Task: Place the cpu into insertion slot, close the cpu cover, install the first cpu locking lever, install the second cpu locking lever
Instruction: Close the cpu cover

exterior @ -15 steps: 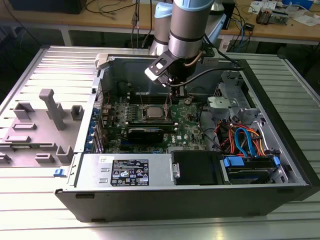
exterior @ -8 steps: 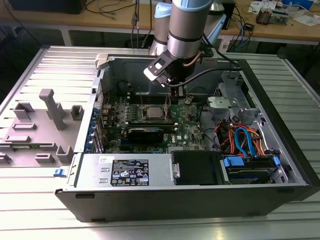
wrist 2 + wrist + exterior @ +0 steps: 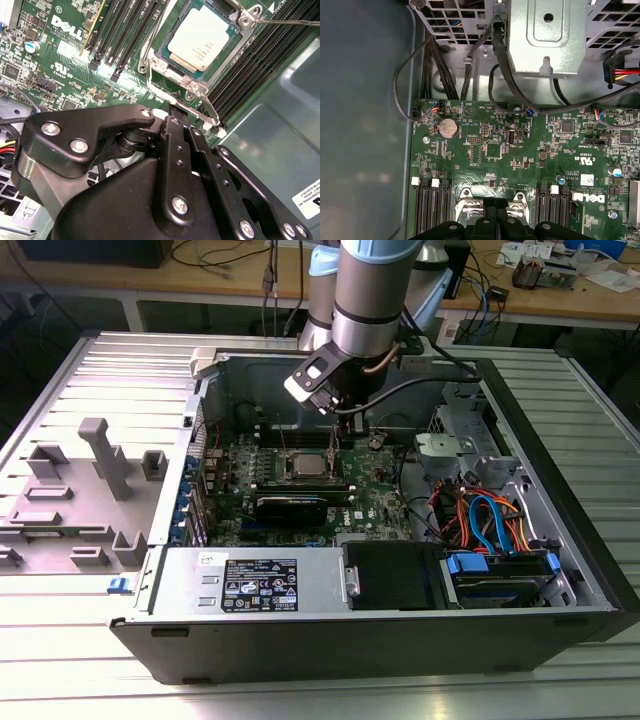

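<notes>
The hand (image 3: 175, 110) is seen closed at the edge of the cover (image 3: 149, 69); by a slip the cpu (image 3: 202, 40) could be scratched.

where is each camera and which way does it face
Exterior view: off the arm, looking down into the case; arm and gripper show.
Second wrist view: on the wrist, looking past the gripper at the cpu.
First wrist view: on the wrist, over the gripper toward the green board.
Both wrist views share gripper and green board.
</notes>
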`<action>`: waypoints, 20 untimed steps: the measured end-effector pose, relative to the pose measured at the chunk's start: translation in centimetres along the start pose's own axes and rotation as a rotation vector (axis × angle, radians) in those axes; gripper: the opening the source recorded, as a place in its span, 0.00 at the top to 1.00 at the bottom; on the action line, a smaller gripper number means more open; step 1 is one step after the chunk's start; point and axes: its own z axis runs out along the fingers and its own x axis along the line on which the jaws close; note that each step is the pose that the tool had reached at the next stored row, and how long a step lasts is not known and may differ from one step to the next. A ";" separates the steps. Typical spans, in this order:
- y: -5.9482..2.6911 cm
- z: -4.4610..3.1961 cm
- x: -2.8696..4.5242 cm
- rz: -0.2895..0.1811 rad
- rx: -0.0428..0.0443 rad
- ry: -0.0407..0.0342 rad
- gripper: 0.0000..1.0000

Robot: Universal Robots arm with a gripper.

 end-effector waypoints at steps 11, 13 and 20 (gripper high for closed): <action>-0.26 0.06 0.01 0.000 0.0006 0.0000 0.89; -0.34 0.09 0.02 0.000 0.0006 0.0001 0.89; -0.78 0.15 0.04 0.000 0.0005 0.0001 0.89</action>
